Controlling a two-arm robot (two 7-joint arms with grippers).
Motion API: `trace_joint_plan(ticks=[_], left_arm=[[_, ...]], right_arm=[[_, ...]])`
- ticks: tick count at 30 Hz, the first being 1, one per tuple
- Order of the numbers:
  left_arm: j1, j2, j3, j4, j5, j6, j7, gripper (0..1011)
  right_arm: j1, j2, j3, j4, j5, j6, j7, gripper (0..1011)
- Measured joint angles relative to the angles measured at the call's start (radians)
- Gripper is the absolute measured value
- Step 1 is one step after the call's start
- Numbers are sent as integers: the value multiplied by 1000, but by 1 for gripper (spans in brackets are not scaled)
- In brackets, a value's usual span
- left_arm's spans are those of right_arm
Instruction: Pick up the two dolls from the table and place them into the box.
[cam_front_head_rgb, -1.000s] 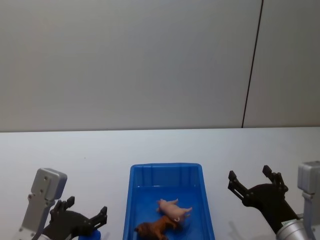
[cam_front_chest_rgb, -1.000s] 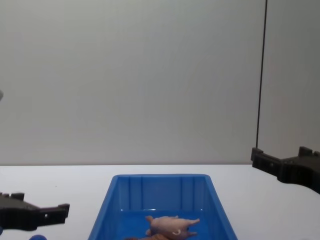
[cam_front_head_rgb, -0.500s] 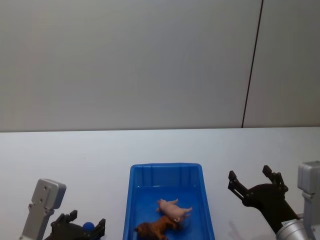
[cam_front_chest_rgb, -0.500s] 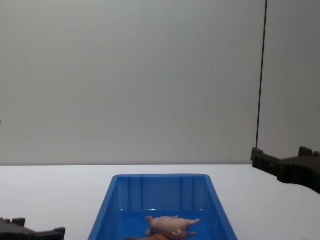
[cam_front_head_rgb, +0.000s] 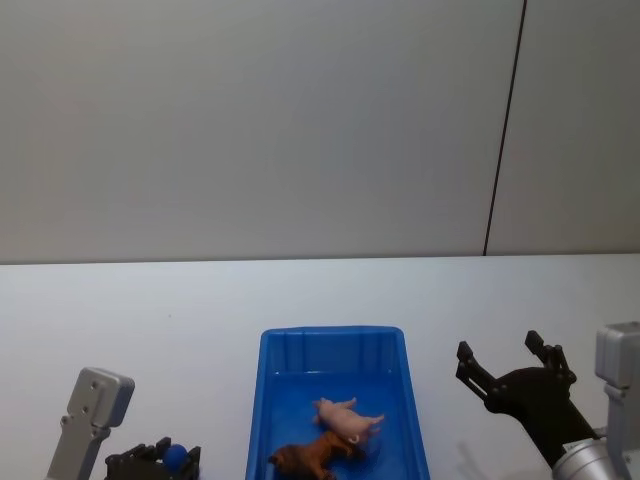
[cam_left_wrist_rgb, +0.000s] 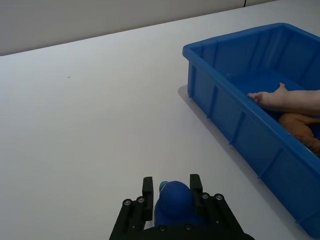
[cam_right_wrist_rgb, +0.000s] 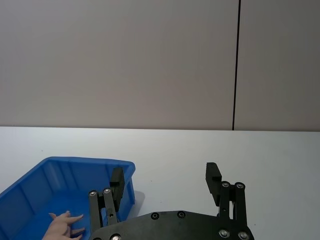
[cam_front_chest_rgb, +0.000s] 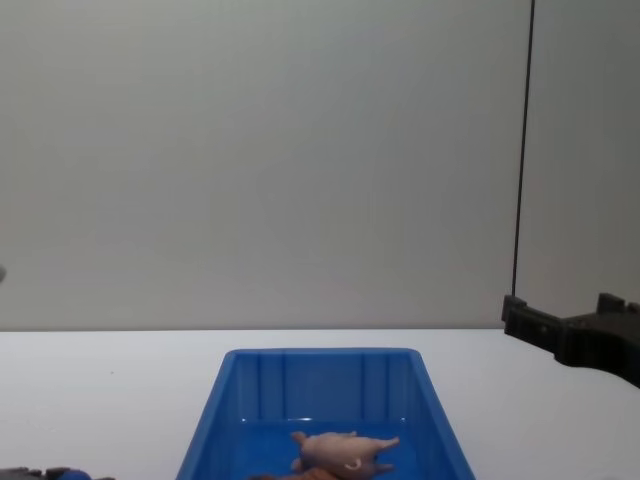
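Left gripper (cam_left_wrist_rgb: 170, 192): lower-left of head view, jaws closing on small round blue object (cam_left_wrist_rgb: 174, 201).
Right gripper (cam_front_head_rgb: 507, 366): lower-right, raised, jaws apart.
Left wrist view: blue object between fingers (cam_left_wrist_rgb: 147, 190).

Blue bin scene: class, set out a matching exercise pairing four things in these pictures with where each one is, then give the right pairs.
Column one:
1. pink pig
2. reddish-brown animal
3. small blue object
4. right gripper

Column two:
A. between the left gripper's fingers, at the table
B. lying in the blue bin, farther from the robot than the other doll
C. open, held above the table to the right of the bin
D. in the bin, at its near end

Pairs: 1-B, 2-D, 3-A, 4-C
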Motion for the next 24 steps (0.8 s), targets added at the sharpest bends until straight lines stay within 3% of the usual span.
trace_joint_plan(ticks=[6,24], left_arm=[[1,0,-1,2,3,-10,-3,304],[15,-1,-10,-36,31,-138,2,206]], right_arm=[[0,0,0,0,0,0,0,1001],[0,0,0,0,0,0,0,1001]])
